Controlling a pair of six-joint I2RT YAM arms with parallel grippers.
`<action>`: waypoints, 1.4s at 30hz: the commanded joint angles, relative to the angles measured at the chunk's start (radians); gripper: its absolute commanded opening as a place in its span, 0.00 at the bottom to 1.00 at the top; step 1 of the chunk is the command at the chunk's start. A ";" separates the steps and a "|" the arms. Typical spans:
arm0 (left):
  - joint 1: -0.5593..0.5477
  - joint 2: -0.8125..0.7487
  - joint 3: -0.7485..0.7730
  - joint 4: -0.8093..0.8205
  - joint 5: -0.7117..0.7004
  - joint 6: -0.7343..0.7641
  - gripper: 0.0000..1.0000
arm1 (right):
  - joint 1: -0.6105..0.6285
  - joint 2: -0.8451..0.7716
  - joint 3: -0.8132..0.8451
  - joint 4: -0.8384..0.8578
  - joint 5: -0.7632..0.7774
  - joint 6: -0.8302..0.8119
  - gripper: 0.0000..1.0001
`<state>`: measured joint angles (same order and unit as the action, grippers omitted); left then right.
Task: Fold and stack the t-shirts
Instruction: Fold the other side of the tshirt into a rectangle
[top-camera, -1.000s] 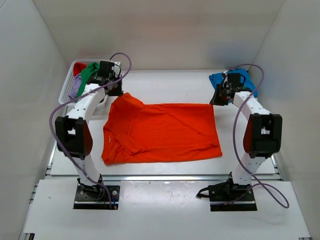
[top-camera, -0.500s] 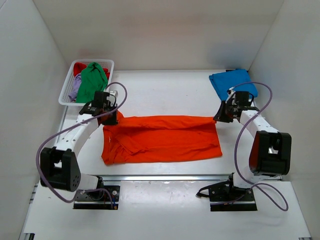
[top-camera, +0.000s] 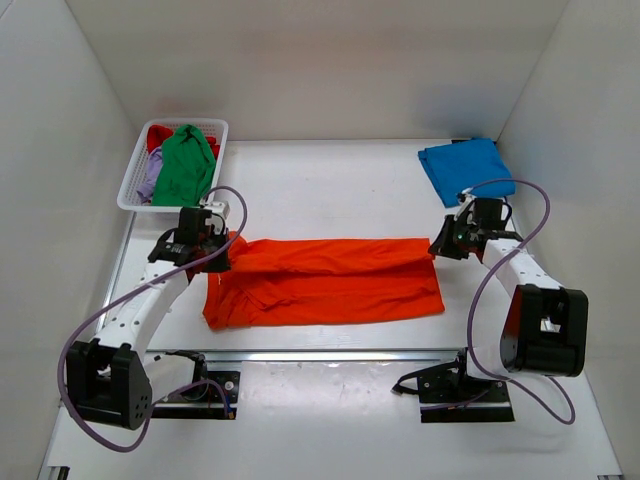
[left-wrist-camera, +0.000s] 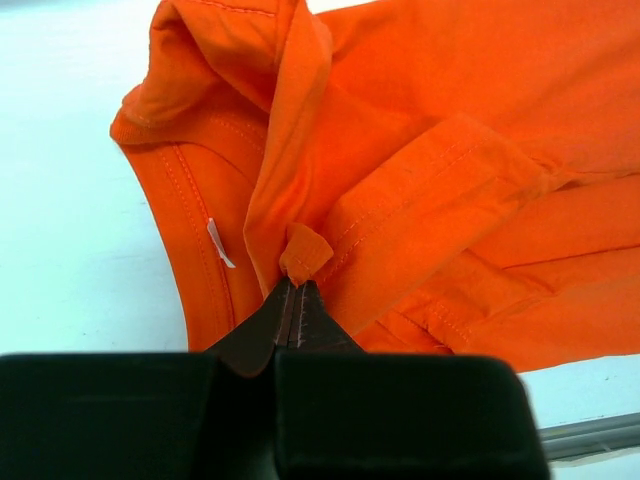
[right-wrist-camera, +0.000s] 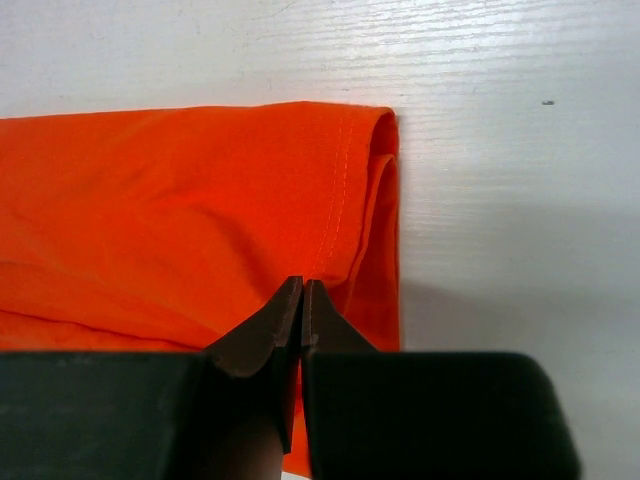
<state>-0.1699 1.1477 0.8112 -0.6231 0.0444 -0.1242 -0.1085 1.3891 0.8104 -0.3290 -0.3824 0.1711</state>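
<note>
Orange t-shirt (top-camera: 325, 280), stretched across the middle of the top view on the white surface (top-camera: 330, 190), upper edge raised and doubled toward the bottom of the frame, apparently mid-fold. Held at both ends. Left claw (left-wrist-camera: 297, 300) closed, pinching only a small nub of orange cloth by the sleeve seam. Right claw (right-wrist-camera: 302, 300) closed on the doubled hem at the shirt's right corner.

Likely trouble:
- Slipping out on the left. Very little cloth between those tips, so any tug along the shirt could pull it free and drop that end.
- Lumpy fold at the left of the frame. Collar, sleeve and body already bunched there in several layers; laying it down as is would trap the wrinkles.
- Skewed edge. Uneven travel of the two claws would set the folded edge at a slant to the bottom hem.
- Dragging the lower layer along the surface, if carried too low.

Blue t-shirt (top-camera: 462, 168) at upper right, well apart. Green t-shirt (top-camera: 185, 165) heaped in the basket (top-camera: 135, 185) at upper left.
</note>
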 joint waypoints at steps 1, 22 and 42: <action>0.004 -0.043 -0.026 0.002 0.000 -0.002 0.00 | -0.013 -0.029 -0.011 0.030 -0.001 -0.022 0.00; -0.055 -0.085 -0.081 -0.044 -0.012 -0.054 0.60 | 0.044 -0.088 -0.013 -0.193 0.116 0.024 0.47; -0.243 0.078 -0.026 -0.049 0.111 -0.037 0.64 | 0.135 -0.055 -0.080 -0.203 0.134 0.065 0.47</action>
<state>-0.4007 1.2243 0.7483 -0.6777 0.1238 -0.1658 0.0002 1.3300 0.7364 -0.5430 -0.2588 0.2256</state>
